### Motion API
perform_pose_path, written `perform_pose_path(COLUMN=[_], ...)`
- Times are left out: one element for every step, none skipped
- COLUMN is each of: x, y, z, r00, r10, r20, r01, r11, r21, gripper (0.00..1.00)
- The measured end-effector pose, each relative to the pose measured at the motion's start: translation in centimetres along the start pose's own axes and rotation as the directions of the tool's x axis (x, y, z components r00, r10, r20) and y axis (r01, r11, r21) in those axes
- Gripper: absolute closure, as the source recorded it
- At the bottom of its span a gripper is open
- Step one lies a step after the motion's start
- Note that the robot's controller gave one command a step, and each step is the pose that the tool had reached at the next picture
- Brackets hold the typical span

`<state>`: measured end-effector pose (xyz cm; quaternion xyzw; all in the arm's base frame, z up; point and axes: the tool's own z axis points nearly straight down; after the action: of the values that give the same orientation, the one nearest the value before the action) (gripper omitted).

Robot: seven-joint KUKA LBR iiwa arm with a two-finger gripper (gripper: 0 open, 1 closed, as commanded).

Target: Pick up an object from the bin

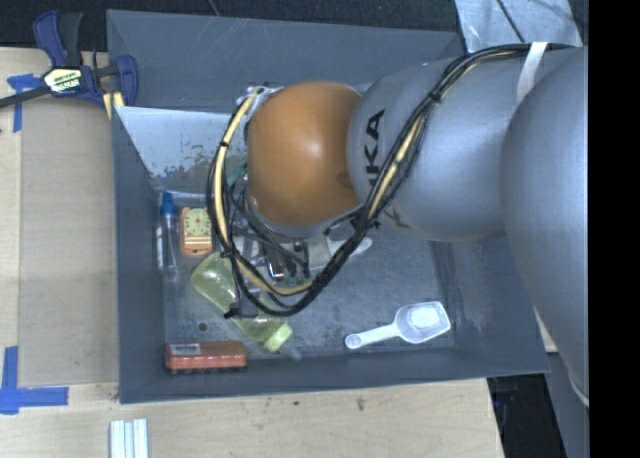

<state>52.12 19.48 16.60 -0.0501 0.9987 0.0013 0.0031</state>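
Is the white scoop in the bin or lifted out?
In the bin: the white scoop lies flat on the bin floor toward its lower right, apart from the heap at the left.

Arm [450,156] with orange cover [300,151] blocks bin [300,41] middle and upper right. Left floor crowded: clear tube [163,236] along left wall, orange box [195,231] just beside it, yellow-green pieces [214,283] under wrist cables, brown bar [205,356] against near wall. Lower right floor open, only white scoop [402,326] there, well apart from clutter. Bare strip between bar and scoop.
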Motion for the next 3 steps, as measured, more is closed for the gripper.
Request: perform_pose_path(x=[-4.3,-6.5,-8.3], y=[-1.2,-1.7,3.5], z=[3.7,5.2,8.0], r00=[0.994,1.0,0.983], r10=[0.111,0.031,0.183], r20=[0.001,-0.003,0.004], r01=[-0.111,-0.031,-0.183], r11=[0.994,1.0,0.983], r21=[0.0,0.003,0.001], gripper=[0.0,0.0,1.0])
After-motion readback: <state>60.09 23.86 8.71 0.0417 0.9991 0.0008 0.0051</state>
